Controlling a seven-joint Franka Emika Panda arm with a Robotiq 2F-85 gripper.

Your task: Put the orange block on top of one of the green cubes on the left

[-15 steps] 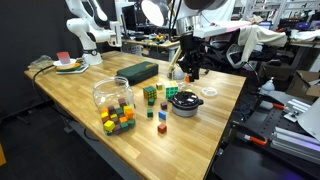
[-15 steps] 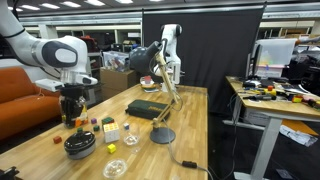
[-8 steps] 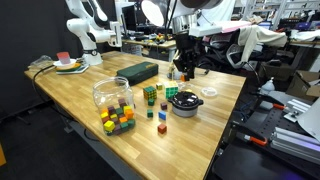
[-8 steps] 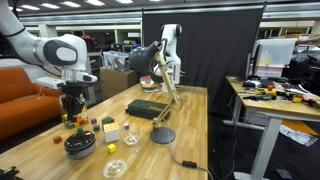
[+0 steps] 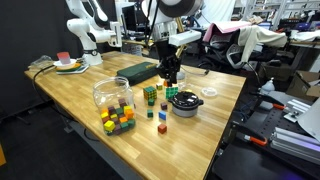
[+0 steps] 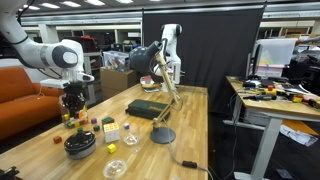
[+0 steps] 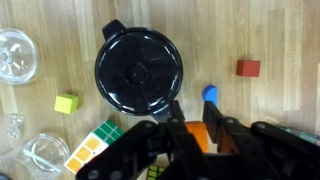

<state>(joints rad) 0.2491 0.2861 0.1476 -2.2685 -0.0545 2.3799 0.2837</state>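
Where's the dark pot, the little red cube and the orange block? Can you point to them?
the dark pot (image 7: 140,70), wrist view, on its bare middle.
the red cube (image 7: 248,68), wrist view, on its top face.
the orange block (image 7: 198,137), wrist view, on the orange face that shows.

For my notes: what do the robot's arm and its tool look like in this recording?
The arm is white, with rounded segments and dark joints. Its tool is black, with two chunky fingers. No markings are legible.
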